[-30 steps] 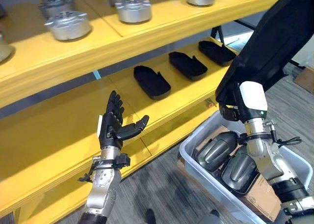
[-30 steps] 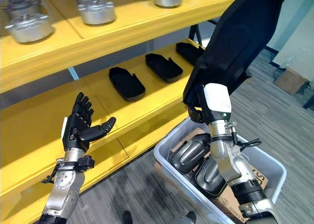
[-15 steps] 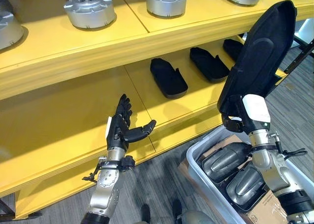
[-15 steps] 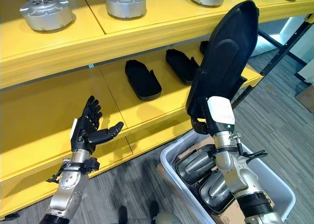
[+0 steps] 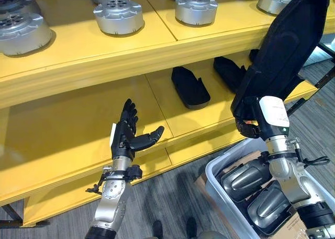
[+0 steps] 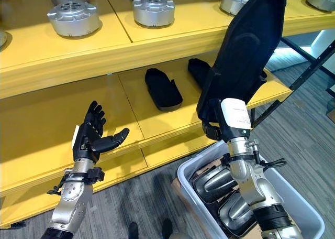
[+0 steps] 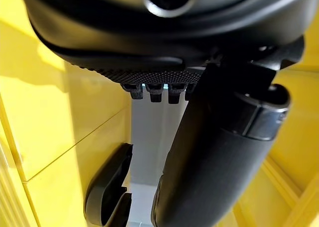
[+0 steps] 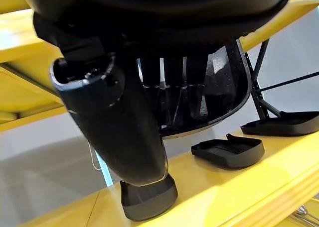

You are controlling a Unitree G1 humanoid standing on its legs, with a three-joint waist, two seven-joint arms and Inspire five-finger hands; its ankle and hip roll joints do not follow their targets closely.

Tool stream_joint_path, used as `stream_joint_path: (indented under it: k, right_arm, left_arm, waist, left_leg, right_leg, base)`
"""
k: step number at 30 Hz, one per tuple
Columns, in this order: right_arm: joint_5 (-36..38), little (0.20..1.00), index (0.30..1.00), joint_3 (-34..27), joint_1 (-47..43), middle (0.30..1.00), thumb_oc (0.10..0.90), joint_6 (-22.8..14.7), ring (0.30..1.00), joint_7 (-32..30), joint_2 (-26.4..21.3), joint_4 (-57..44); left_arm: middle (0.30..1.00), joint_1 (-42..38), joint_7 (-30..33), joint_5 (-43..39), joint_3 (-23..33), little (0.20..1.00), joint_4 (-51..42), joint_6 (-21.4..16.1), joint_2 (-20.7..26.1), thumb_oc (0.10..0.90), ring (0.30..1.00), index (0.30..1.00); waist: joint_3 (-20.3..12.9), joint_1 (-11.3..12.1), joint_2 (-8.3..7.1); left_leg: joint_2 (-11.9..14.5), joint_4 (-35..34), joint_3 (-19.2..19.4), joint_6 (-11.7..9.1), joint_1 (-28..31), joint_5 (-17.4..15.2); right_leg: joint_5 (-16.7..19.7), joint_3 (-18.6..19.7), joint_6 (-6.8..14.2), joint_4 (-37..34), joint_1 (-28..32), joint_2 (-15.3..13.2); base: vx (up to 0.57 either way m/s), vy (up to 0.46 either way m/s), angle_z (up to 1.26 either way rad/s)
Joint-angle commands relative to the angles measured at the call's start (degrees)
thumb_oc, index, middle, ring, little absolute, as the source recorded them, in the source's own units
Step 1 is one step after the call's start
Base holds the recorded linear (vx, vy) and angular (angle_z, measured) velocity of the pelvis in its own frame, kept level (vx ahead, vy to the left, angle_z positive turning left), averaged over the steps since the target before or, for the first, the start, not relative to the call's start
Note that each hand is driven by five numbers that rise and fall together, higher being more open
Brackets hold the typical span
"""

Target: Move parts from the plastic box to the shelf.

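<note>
My right hand is shut on the lower end of a long black shell part, held upright above the grey plastic box at the lower right. Its fingers curl over the shell's rim in the right wrist view. Two dark grey rounded parts lie inside the box. My left hand is held open, palm inward, in front of the yellow shelf's lower level. Black shell parts lie on that level to the right.
Silver round metal parts stand in a row on the upper shelf level. A cardboard piece lines the box. Grey plank floor lies below. A black frame leg stands at the shelf's right end.
The camera has shifted, so the shelf sits lower and further right in view. My right hand still holds the black shell upright; my left hand keeps its open pose.
</note>
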Motion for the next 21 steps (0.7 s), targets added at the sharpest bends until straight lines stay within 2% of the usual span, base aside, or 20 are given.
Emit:
stream_joint_path:
  k: [1,4,5,6,7,8,10,11,12,13,15,17,18,19,20,21]
  right_arm:
    - [1.3,0.300,0.300,-4.9,-6.4,0.300,0.400,-3.6,0.300,-3.8,-1.8,-4.9]
    - [1.9,0.300,0.300,-4.3,-6.9,0.300,0.400,-4.1,0.300,-3.6,-1.9,-5.0]
    - [2.4,0.300,0.300,-4.2,-7.4,0.300,0.400,-4.6,0.300,-3.6,-2.3,-5.7]
    - [2.4,0.300,0.300,-4.2,-7.5,0.300,0.400,-4.6,0.300,-3.6,-2.3,-5.6]
    - [2.6,0.300,0.300,-4.4,-7.6,0.300,0.400,-4.9,0.300,-3.8,-2.6,-6.3]
    - [2.6,0.300,0.300,-4.5,-7.6,0.300,0.400,-4.9,0.300,-3.9,-2.8,-6.4]
    - [2.7,0.300,0.300,-4.9,-7.6,0.300,0.400,-4.7,0.300,-4.6,-2.4,-6.5]
    - [2.7,0.300,0.300,-4.9,-7.6,0.300,0.400,-4.7,0.300,-4.6,-2.4,-6.5]
    - [1.8,0.300,0.300,-6.4,-6.5,0.300,0.400,-4.4,0.300,-6.3,-1.6,-7.4]
    - [1.3,0.300,0.300,-7.2,-5.8,0.300,0.400,-4.4,0.300,-7.1,-1.4,-8.2]
    - [0.8,0.300,0.300,-7.9,-5.5,0.300,0.400,-4.5,0.300,-8.6,-1.2,-8.9]
    - [1.1,0.300,0.300,-9.2,-5.0,0.300,0.400,-4.8,0.300,-10.6,-0.8,-10.3]
    - [1.0,0.300,0.300,-9.3,-4.9,0.300,0.400,-4.8,0.300,-10.6,-0.8,-10.4]
    - [0.4,0.300,0.300,-11.5,-3.2,0.300,0.400,-4.9,0.300,-12.1,-0.6,-13.4]
    - [0.4,0.300,0.300,-11.7,-2.9,0.300,0.400,-4.9,0.300,-12.1,-0.6,-13.7]
    - [-0.8,0.300,0.300,-13.6,-1.4,0.300,0.400,-4.4,0.300,-13.9,0.0,-15.3]
  left_arm:
    - [1.000,-1.7,-0.5,2.3,1.1,1.000,-5.2,-4.6,1.5,0.900,1.000,1.000]
    - [1.000,-0.8,-0.6,2.2,1.4,1.000,-5.5,-4.8,1.8,0.900,1.000,1.000]
    - [1.000,-0.8,-1.0,1.5,1.4,1.000,-5.9,-4.9,2.0,0.900,1.000,1.000]
    - [1.000,-0.9,-1.0,1.4,1.4,1.000,-5.9,-4.9,2.0,0.900,1.000,1.000]
    - [1.000,-1.1,-1.2,0.9,1.4,1.000,-6.1,-5.1,2.1,0.900,1.000,1.000]
    - [1.000,-1.2,-1.4,0.5,1.4,1.000,-6.1,-5.2,2.0,0.900,1.000,1.000]
    - [1.000,-1.3,-1.4,0.2,1.5,1.000,-5.9,-5.3,2.0,0.900,1.000,1.000]
    - [1.000,-1.3,-1.4,0.2,1.5,1.000,-5.9,-5.3,2.0,0.900,1.000,1.000]
    - [1.000,-0.4,-0.9,0.9,2.2,1.000,-6.2,-5.5,2.0,0.900,1.000,1.000]
    - [1.000,0.0,-0.6,0.8,2.3,1.000,-6.4,-5.6,1.9,0.900,1.000,1.000]
    - [1.000,-0.1,-0.1,0.7,2.3,1.000,-6.9,-5.9,1.9,0.900,1.000,1.000]
    - [1.000,-0.2,0.2,0.7,2.0,1.000,-7.1,-6.0,1.9,0.900,1.000,1.000]
    - [1.000,-0.2,0.2,0.7,2.0,1.000,-7.1,-6.0,1.9,0.900,1.000,1.000]
    - [1.000,-0.8,0.1,0.7,1.2,1.000,-6.9,-5.8,2.0,0.900,1.000,1.000]
    - [1.000,-0.7,0.1,0.7,1.1,1.000,-6.9,-5.8,2.0,0.900,1.000,1.000]
    - [1.000,-1.2,-0.1,0.3,0.4,1.000,-7.1,-5.9,2.3,0.900,1.000,1.000]
  waist:
    - [-8.8,0.9,-2.05]
    - [-7.7,1.3,-2.36]
    - [-5.4,1.7,-2.84]
    - [-5.4,1.6,-2.65]
    - [-3.6,1.8,-2.97]
    - [-2.7,1.9,-2.97]
    - [-1.9,1.6,-2.88]
    - [-2.0,1.6,-2.82]
    - [-3.1,1.0,-2.62]
    - [-3.4,0.7,-2.28]
    - [-3.8,0.5,-1.33]
    - [-3.9,-0.6,0.19]
    - [-3.9,-0.6,0.31]
    - [-4.2,-2.0,2.22]
    - [-4.3,-1.9,2.30]
    - [-4.9,-2.3,3.82]
  left_leg:
    - [-2.4,-0.4,3.9,0.7,3.7,-6.6]
    - [-1.8,2.8,3.5,0.2,2.8,-6.9]
    - [-2.0,10.7,3.0,-0.6,-0.7,-8.5]
    - [-1.8,11.9,2.8,-0.7,-1.1,-9.6]
    - [-1.9,17.3,3.1,-1.7,-4.0,-10.0]
    - [-1.5,19.5,3.4,-2.4,-5.6,-9.4]
    - [2.2,21.1,3.6,-3.2,-7.5,-8.2]
    - [2.3,21.2,3.6,-3.3,-7.6,-8.3]
    - [8.4,16.5,3.0,-3.8,-6.2,-5.8]
    - [11.2,13.8,3.0,-4.4,-5.6,-3.3]
    - [14.8,9.1,2.3,-5.6,-4.9,0.9]
    - [19.3,4.3,4.1,-7.3,-4.0,6.3]
    - [19.5,3.7,4.1,-7.5,-3.8,6.7]
    - [21.8,1.4,8.3,-8.6,-2.5,7.2]
    - [21.8,1.2,8.5,-8.6,-2.3,7.1]
    - [22.1,-0.3,9.3,-9.9,-1.8,7.9]
  right_leg:
    - [-2.2,2.7,3.1,3.6,-2.2,0.0]
    - [-2.6,2.7,2.4,4.2,-2.1,0.1]
    - [-2.5,2.6,1.8,4.8,-2.3,-0.3]
    - [-2.9,2.4,1.8,4.8,-2.1,-0.1]
    - [-2.7,2.0,1.4,5.2,-2.2,-0.7]
    - [-2.8,1.5,1.2,5.6,-2.2,-1.1]
    - [-2.7,0.7,1.1,6.5,-2.8,-1.7]
    - [-2.8,0.6,1.0,6.6,-2.9,-1.6]
    - [-3.3,0.7,1.6,7.1,-2.9,-2.4]
    - [-3.9,0.7,1.8,7.6,-3.0,-2.4]
    - [-5.3,0.7,1.9,9.4,-3.7,-2.1]
    - [-7.5,0.0,1.8,13.7,-5.9,-1.6]
    - [-7.7,0.0,1.7,14.2,-6.2,-1.4]
    - [-9.3,-1.9,2.0,17.0,-7.4,-2.1]
    - [-9.5,-1.9,2.0,17.2,-7.5,-2.1]
    - [-9.5,-2.7,2.5,17.5,-7.7,-2.8]
  base:
    - [-0.01,-0.067,0.12]
    - [-0.07,-0.133,0.05]
    - [-0.09,-0.120,0.05]
    - [-0.15,-0.121,0.17]
    - [-0.10,-0.040,0.30]
    - [-0.17,-0.041,0.31]
    - [-0.07,0.001,0.41]
    - [0.04,0.049,0.43]
    - [0.07,0.068,0.31]
    - [0.08,0.096,0.32]
    - [0.03,0.106,0.35]
    - [0.01,0.129,0.02]
    - [0.01,0.206,-0.02]
    - [0.01,0.149,-0.06]
    - [0.05,0.320,0.14]
    - [0.06,0.163,0.18]
